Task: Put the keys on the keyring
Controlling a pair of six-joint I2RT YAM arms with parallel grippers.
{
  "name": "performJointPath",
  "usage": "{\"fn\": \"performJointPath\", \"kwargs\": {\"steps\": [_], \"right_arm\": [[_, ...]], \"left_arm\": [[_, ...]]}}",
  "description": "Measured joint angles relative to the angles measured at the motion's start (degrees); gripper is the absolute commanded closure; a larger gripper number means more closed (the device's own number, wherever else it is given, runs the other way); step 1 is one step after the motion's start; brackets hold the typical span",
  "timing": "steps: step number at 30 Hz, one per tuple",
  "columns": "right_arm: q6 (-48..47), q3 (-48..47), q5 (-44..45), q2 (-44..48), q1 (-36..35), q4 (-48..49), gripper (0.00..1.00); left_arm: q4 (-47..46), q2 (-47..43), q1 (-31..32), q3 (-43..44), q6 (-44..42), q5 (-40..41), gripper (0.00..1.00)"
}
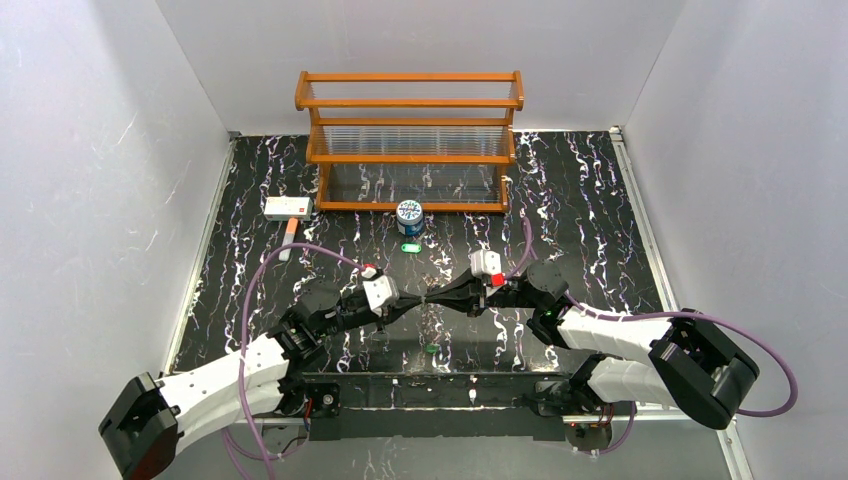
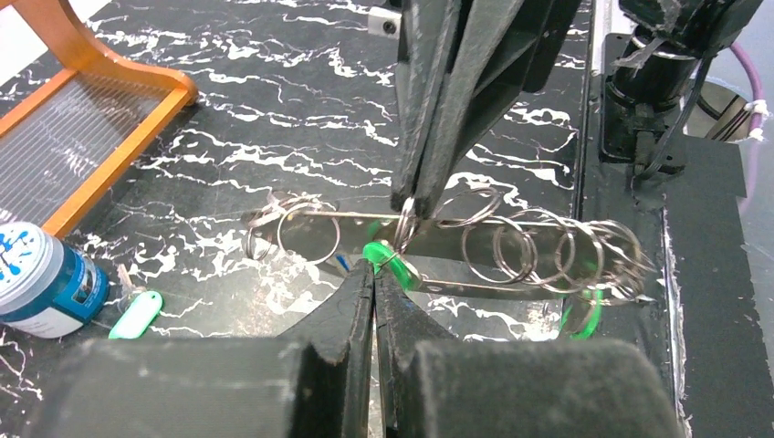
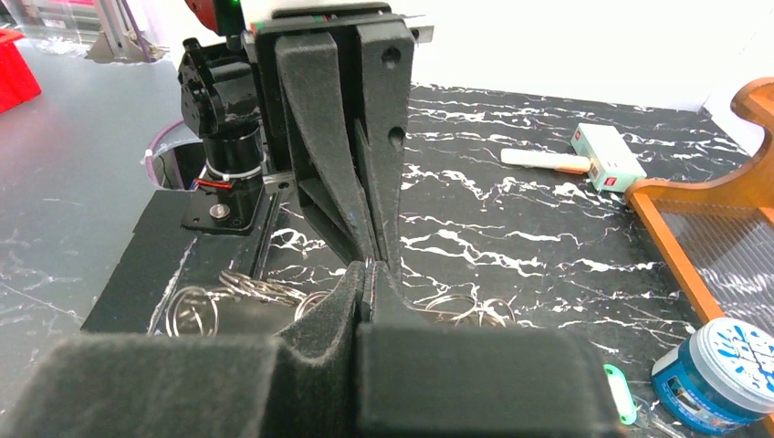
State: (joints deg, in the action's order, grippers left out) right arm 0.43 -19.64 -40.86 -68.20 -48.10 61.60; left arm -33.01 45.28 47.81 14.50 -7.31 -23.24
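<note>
**Left gripper**: the jaws are pressing fully together and pinching the bright green plastic head of a small key. The fingers are covering the rest of that key, so its blade cannot be made out.

**Right gripper**: the jaws are also clenching. They are gripping the long whitish metal oval keyring on its upper side, at a spot where a wire ring is crossing it. Whether that ring is also being caught cannot be told.

**Position:** both grippers are meeting tip to tip over the middle of the black white-veined table, with the pinched key just beside the keyring. From the top camera the keyring is too thin to trace.

**Keyring load:** a row of small wire split rings is hanging along it, overlapping one another. A second green key is showing through the rings at the near end. Whether it is threaded on or lying beneath cannot be told.

**Other items:**
- A mint-green oval tag is lying near a round blue-and-white can, which the left wrist picture's edge is cutting off.
- A white rectangular box with a red mark is sitting just beside a pale stick.
- An orange wooden rack is standing at the far side of the table.
</note>
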Motion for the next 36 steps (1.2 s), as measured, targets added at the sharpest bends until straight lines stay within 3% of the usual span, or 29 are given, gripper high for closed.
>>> {"fn": "performJointPath", "kwargs": {"steps": [3,6,17,36], "right_arm": [[0.3,0.0,-0.1,0.0,0.0,0.8,0.99],[0.7,0.0,-0.1,0.0,0.0,1.4,0.99],[0.9,0.0,-0.2,0.0,0.0,1.6,0.99],[1.0,0.0,-0.2,0.4,0.0,1.9,0.99]], "left_arm": [[1.8,-0.1,0.0,0.3,0.0,0.9,0.78],[3.6,-1.0,0.0,0.3,0.0,1.7,0.7],[2.1,-7.1,0.0,-0.5,0.0,1.0,0.74],[-2.3,-6.8,0.0,-1.0,1.6,-3.7,0.7]]}}
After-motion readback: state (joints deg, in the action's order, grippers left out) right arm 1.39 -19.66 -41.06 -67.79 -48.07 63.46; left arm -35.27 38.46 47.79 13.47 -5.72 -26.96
